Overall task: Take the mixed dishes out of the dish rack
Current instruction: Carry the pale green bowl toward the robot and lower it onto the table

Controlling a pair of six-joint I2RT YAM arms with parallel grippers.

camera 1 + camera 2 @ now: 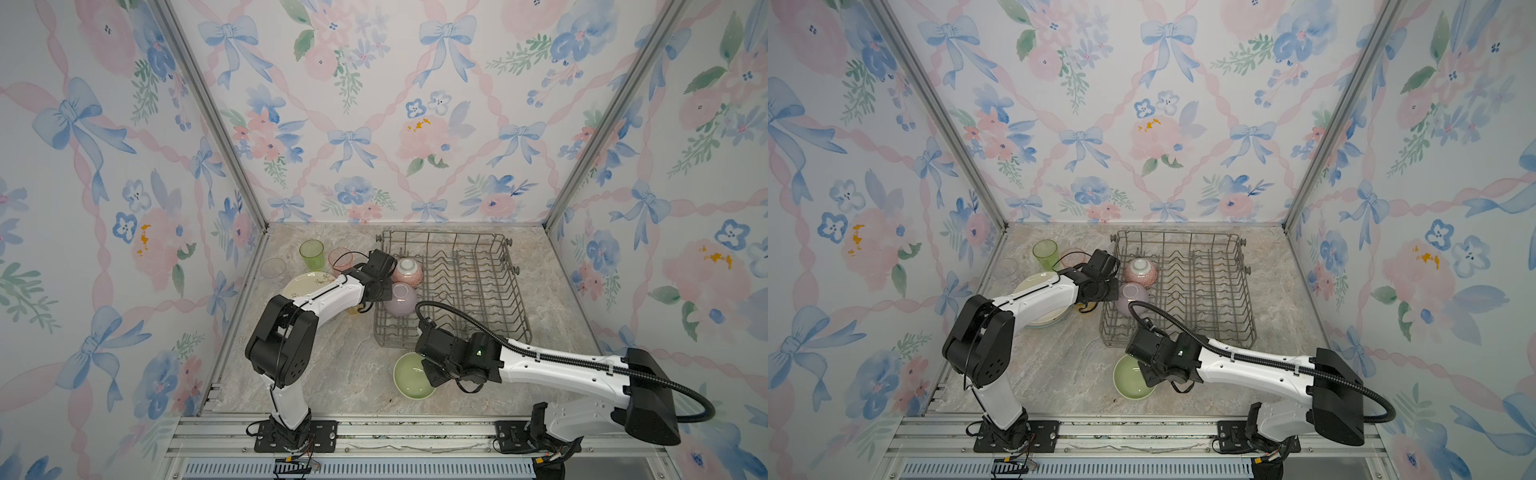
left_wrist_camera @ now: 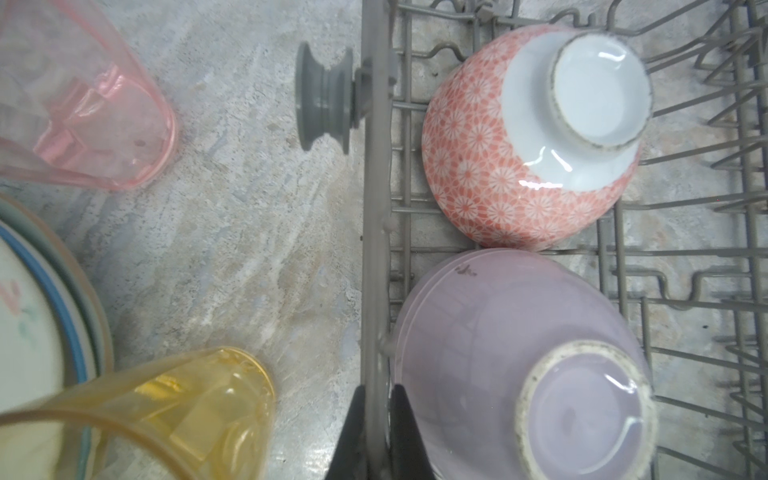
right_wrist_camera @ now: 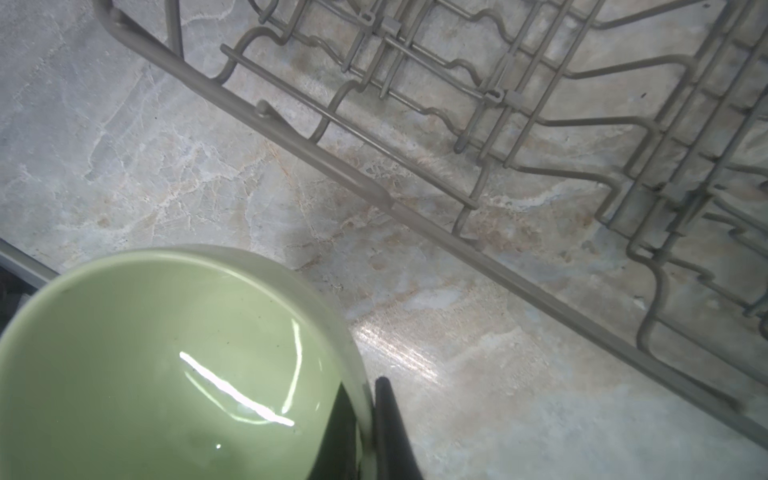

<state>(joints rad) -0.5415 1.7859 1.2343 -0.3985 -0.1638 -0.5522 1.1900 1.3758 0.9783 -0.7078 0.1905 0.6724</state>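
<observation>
Tabletop: a marble-patterned stone-look tabletop [image 1: 332, 374] carries everything.

Dish rack: the square grey metal wire dish rack [image 1: 440, 233] [image 1: 1177, 232] stands at the back right of the tabletop. Its rows of tines are bare except along its left side.

Left gripper: the black left gripper [image 2: 377, 390] is closed on the dish rack's left rim, one finger outside the wire and one inside, just beside the lilac bowl.

Right gripper: the black right gripper [image 3: 363, 399] is clamped on the green bowl's rim, one finger inside the bowl and one outside.

Plates: a stack of round ceramic plates [image 1: 303, 284] [image 2: 25, 324] lies left of the dish rack, partly under the left arm, with a cream floral plate on top.

Green bowl: the small glossy green bowl [image 1: 411, 376] [image 3: 166, 365] is mouth up in front of the dish rack's near left corner. Whether it rests on the tabletop cannot be told.

Lilac bowl: the small lilac ceramic bowl [image 1: 401, 299] [image 2: 519, 365] sits upside down in the dish rack against the left wall.

Pink bowl: the small pink flower-patterned bowl [image 1: 408, 270] [image 2: 532, 137] sits upside down just behind the lilac bowl.

Tumblers: the translucent green tumbler [image 1: 311, 254], pink tumbler [image 1: 340, 259] and near-colourless tumbler [image 1: 273, 268] stand behind the plates. The yellow tumbler [image 2: 199, 407] stands between the plates and the dish rack.

Wheel: a small grey side wheel [image 2: 324, 104] juts from the left wall.
</observation>
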